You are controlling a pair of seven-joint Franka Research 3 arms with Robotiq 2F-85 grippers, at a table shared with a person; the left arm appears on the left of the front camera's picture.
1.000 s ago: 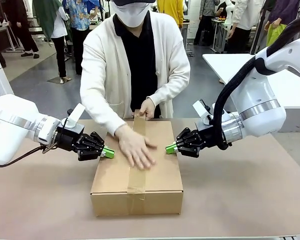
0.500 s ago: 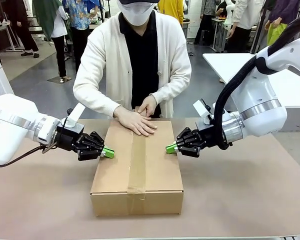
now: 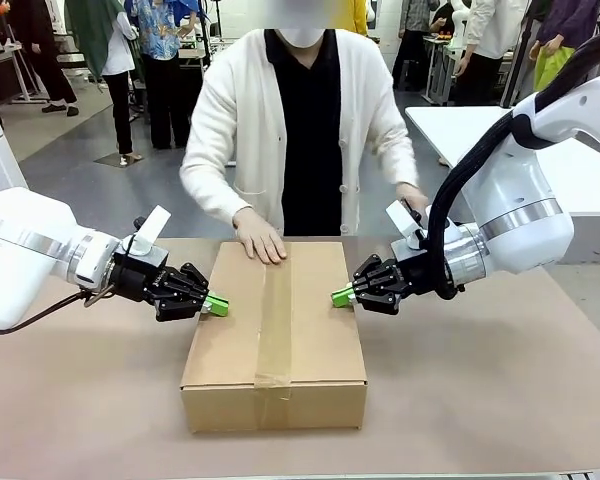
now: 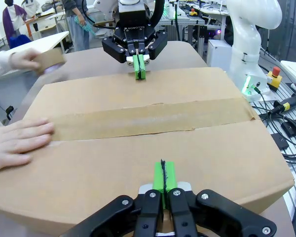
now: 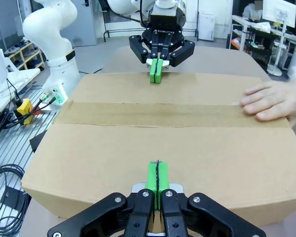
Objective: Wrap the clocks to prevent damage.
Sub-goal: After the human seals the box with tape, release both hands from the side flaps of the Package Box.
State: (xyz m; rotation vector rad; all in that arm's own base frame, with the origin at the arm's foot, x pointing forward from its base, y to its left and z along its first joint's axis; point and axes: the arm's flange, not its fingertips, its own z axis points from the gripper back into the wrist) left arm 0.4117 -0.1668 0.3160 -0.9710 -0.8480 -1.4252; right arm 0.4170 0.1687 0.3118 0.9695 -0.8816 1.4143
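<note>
A closed cardboard box [image 3: 280, 330] lies in the middle of the table, with a strip of brown tape [image 3: 275, 320] running along its top seam. The clocks are out of view. My left gripper [image 3: 220, 305] is shut, its green tips against the box's left top edge. My right gripper [image 3: 338, 296] is shut too, and its tips meet the right top edge. The left wrist view looks over its gripper [image 4: 163, 180] across the lid; the right wrist view does the same over its gripper [image 5: 158, 177]. One of the person's hands [image 3: 260, 240] rests flat on the far end of the lid.
The person's other hand holds a roll of brown tape [image 4: 49, 59] off the box, behind my right arm. The brown table top [image 3: 480, 400] has free room in front and to both sides. A white table [image 3: 580, 170] stands at the back right.
The person's hand slid from the middle of the tape to the box's far end. The other hand left the box and moved right. Both grippers stayed put.
</note>
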